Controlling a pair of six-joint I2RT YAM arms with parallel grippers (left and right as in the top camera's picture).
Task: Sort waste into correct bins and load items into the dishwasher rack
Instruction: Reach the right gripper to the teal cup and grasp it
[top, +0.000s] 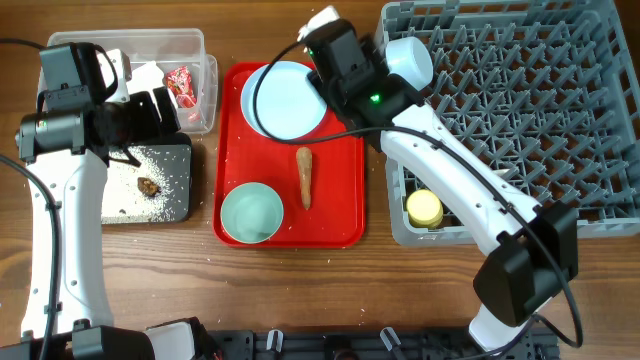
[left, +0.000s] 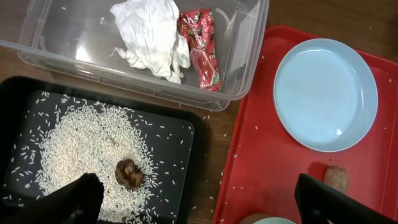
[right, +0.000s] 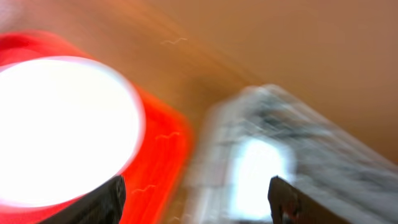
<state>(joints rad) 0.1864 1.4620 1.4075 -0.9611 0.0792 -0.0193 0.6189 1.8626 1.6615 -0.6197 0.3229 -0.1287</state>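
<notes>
The clear tub (top: 195, 45) holds the crumpled tissue (left: 152, 34) and the red-and-white wrapper (left: 202, 46). The black tray (top: 178, 205) holds rice (left: 81, 149) and the dark-brown lump (left: 129, 173). The pale-blue plate (top: 285, 98), brown cone (top: 304, 176) and mint-green bowl (top: 251, 213) lie on the red tray. The grey rack (top: 520, 110) holds the pale-blue bowl (top: 408, 60) and yellow cup (top: 424, 208). My left gripper (left: 199, 211) is open and empty above the black tray's right edge. My right gripper (right: 196, 199) is open between plate and rack; its view is blurred. I cannot pick out the spoon.
The flat red tray (top: 340, 200) lies in the middle, between the black tray and the rack. Rice grains are scattered on it and on the wooden table (top: 300, 290). The right arm (top: 450, 160) stretches across the rack's left side.
</notes>
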